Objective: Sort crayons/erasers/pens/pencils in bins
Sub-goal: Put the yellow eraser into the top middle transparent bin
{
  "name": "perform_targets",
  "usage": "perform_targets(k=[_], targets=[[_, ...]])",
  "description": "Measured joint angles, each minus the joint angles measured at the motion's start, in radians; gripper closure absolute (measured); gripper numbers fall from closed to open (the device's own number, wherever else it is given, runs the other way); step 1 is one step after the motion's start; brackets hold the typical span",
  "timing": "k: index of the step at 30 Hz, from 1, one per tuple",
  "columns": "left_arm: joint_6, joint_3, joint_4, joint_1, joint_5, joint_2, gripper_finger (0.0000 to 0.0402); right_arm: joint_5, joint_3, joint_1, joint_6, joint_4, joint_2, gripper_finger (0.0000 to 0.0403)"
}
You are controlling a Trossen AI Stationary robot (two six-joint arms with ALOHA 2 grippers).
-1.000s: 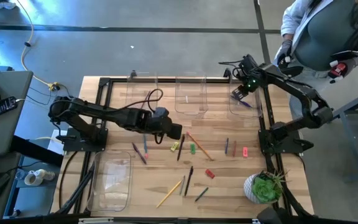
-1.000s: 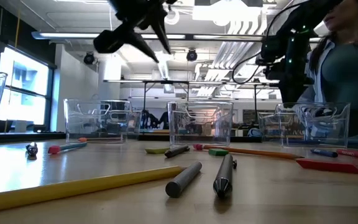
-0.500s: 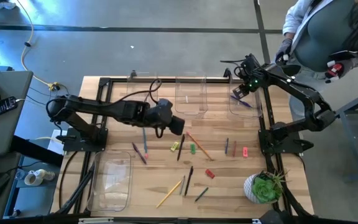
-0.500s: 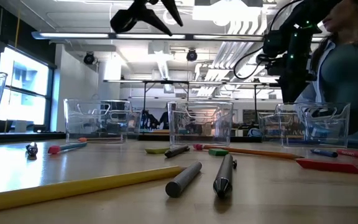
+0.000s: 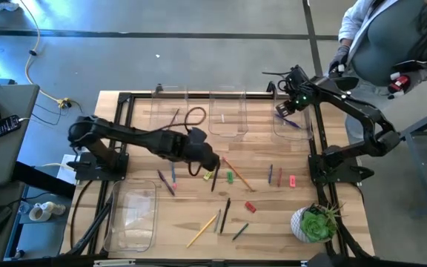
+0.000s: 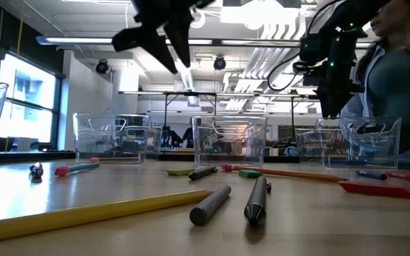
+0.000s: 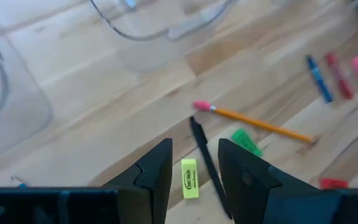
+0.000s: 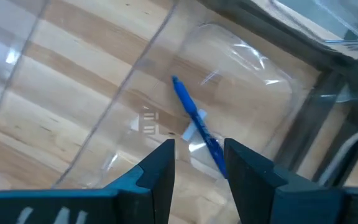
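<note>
My left gripper (image 5: 210, 165) (image 7: 196, 149) hangs open above the table's middle. A yellow eraser (image 7: 189, 178) lies on the wood below the gap between its fingers. Beside the eraser lie a black pen (image 7: 207, 165), a green eraser (image 7: 247, 142) and an orange pencil (image 7: 253, 122). My right gripper (image 5: 282, 111) (image 8: 199, 149) stands open over the far right bin (image 5: 291, 122), holding nothing. A blue pen (image 8: 194, 124) lies flat on that bin's floor. More pens, pencils, crayons and erasers are scattered flat on the wood (image 5: 228, 211).
Two more clear bins (image 5: 170, 119) (image 5: 227, 115) stand along the far edge, and a longer one (image 5: 133, 215) at the near left. A potted plant (image 5: 316, 222) sits at the near right corner. A person (image 5: 391, 44) stands beyond the far right corner.
My left gripper rose and drew toward the far edge, then came back down over the yellow eraser, rolling its wrist as it went. It stayed open.
</note>
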Motion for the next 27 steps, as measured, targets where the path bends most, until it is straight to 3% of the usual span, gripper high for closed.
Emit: perform_targets(k=[17,22,27], targets=[[-0.09,-0.001,0.062,0.023,0.215,0.234,0.0282,0.0,0.0,0.083,-0.003,0.015,0.0,0.0273],[-0.104,-0.001,0.1,0.023,0.27,0.258,0.0254,0.0,0.0,0.083,-0.012,0.029,0.0,0.0273],[-0.113,-0.001,0.101,0.027,0.262,0.26,0.0219,0.0,0.0,0.083,-0.023,0.029,0.0,0.0273]])
